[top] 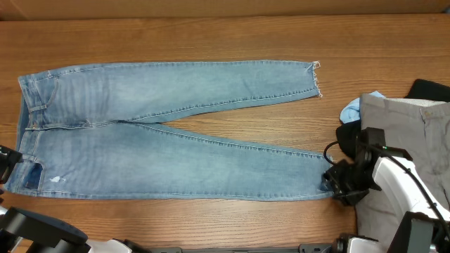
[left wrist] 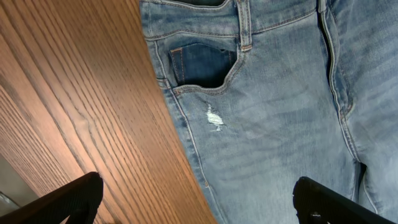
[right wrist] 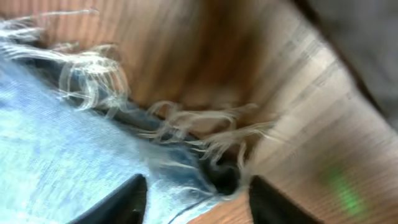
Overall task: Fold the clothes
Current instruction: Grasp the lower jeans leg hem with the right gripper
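Note:
The light-blue denim jeans point(top: 162, 130) lie flat on the wooden table, waistband at the left and both legs running right to frayed hems. My left gripper point(top: 5, 167) is open at the near waist corner. In the left wrist view its fingers point(left wrist: 199, 208) straddle the side seam below the front pocket point(left wrist: 202, 65). My right gripper point(top: 332, 180) is open at the near leg's hem. In the right wrist view the frayed hem corner point(right wrist: 205, 165) lies between its fingers point(right wrist: 199, 199). The view is blurred, and I cannot tell whether they touch the cloth.
A pile at the right edge holds grey trousers point(top: 411, 119), a pale-blue garment point(top: 351, 109) and a black garment point(top: 430, 89), right behind my right arm. Bare wood point(top: 211, 225) runs along the front of the jeans.

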Motion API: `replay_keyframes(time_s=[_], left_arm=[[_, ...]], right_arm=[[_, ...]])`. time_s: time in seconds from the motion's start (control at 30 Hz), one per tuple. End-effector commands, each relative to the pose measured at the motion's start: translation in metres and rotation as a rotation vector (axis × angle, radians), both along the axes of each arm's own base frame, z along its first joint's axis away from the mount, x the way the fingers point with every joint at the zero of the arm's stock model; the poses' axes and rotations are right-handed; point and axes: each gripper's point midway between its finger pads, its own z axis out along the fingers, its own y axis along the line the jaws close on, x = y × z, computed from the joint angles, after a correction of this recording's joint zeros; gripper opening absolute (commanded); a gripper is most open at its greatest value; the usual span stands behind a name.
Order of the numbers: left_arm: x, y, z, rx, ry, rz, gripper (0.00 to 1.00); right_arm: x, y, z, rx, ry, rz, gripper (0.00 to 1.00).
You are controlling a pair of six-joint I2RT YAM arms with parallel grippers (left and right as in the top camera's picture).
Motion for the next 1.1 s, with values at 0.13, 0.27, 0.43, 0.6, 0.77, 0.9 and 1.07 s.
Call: replay_keyframes(time_s=[0.13, 0.27, 0.43, 0.6, 0.77, 0.9, 1.07], left_arm=[[0.001, -0.001, -0.004, -0.017, 0.001, 0.019, 1.00], [0.001, -0.001, -0.004, -0.017, -0.002, 0.020, 1.00], [0.002, 0.000, -0.004, -0.014, -0.005, 0.022, 1.00], [0.002, 0.000, -0.004, -0.015, -0.005, 0.022, 1.00], [0.002, 0.000, -0.004, -0.013, -0.006, 0.022, 1.00], [0.002, 0.000, -0.004, -0.013, -0.006, 0.022, 1.00], [0.002, 0.000, -0.004, -0.013, -0.006, 0.022, 1.00]], right_arm=[[-0.007, -0.005, -0.004, -0.032, 0.039, -0.054, 0.45], [-0.022, -0.004, -0.012, -0.030, 0.083, -0.085, 0.29], [-0.025, -0.003, -0.015, -0.028, 0.092, -0.111, 0.29], [-0.025, -0.003, -0.014, -0.027, 0.094, -0.113, 0.38], [-0.019, -0.004, -0.015, -0.030, 0.067, -0.114, 0.34], [-0.016, -0.005, -0.016, -0.033, 0.055, -0.114, 0.22], [-0.017, -0.005, -0.016, -0.033, 0.057, -0.109, 0.07]])
